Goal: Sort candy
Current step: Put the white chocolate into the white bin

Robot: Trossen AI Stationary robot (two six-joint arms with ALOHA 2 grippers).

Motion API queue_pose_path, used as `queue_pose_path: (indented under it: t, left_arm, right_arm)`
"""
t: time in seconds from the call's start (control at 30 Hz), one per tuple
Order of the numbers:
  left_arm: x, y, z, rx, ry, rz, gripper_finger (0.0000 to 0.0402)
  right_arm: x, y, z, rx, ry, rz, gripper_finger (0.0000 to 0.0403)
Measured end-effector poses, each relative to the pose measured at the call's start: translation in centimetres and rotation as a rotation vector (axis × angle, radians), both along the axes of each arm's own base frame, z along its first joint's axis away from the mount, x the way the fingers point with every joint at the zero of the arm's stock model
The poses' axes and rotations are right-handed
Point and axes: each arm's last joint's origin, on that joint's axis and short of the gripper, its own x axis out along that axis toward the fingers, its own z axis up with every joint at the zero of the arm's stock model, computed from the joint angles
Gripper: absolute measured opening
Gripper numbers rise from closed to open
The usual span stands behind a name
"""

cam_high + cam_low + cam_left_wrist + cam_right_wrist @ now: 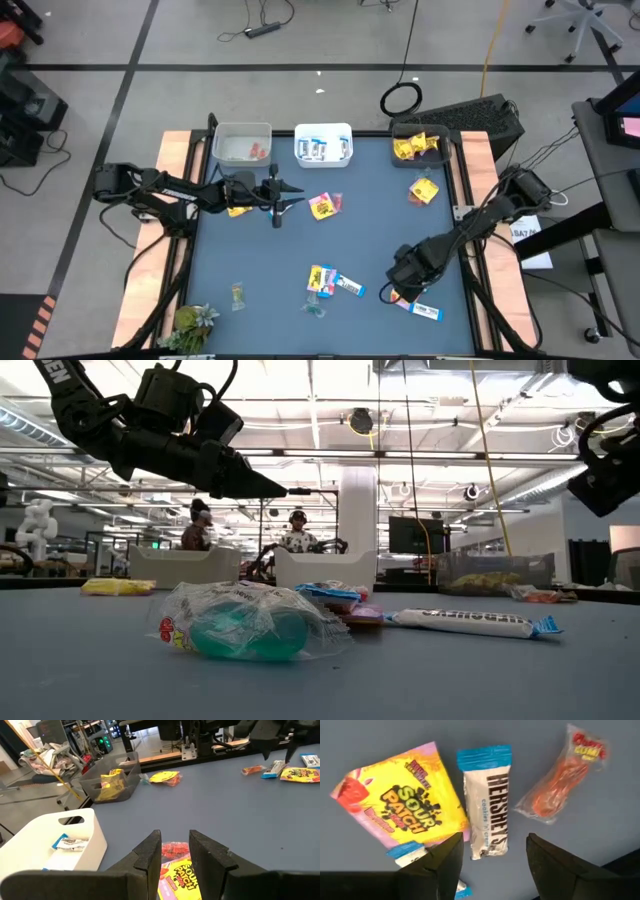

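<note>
Wrapped candy lies scattered on the blue table (pixel 260 260). My left gripper (pixel 175 857) is open and raised, its fingers pointing at a yellow packet (pixel 177 877) with a red piece (pixel 172 850) beside it; in the high view that packet (pixel 322 206) lies just past my left gripper (pixel 282 203). My right gripper (pixel 495 862) is open and hovers above a blue-and-white Hershey's bar (pixel 487 815), between a yellow packet (pixel 402 807) and a red candy packet (pixel 562 782). All three lie flat on the table.
Three bins stand along the far edge: a clear one (pixel 242 143) with red pieces, a white one (pixel 323 146) with blue-and-white bars, a dark one (pixel 420 146) with yellow packets. Another yellow packet (pixel 423 190), a bar (pixel 426 312), clear-greenish candy (pixel 250 625) and a leafy plant (pixel 190 325) lie around.
</note>
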Motion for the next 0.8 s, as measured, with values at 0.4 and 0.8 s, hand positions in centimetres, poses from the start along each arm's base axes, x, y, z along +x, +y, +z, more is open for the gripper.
queue_pose_path:
  t: [0.4, 0.8]
  left_arm:
    - [0.0, 0.0, 0.0, 0.0, 0.0, 0.001, 0.0106]
    - [-0.2, 0.8, -0.2, -0.02, 0.019, 0.03, 0.0106]
  right_arm:
    - [-2.1, 2.2, -1.7, 0.039, -0.008, -0.016, 0.017]
    - [-3.1, 3.3, -1.7, -0.003, -0.018, -0.009, 0.0044]
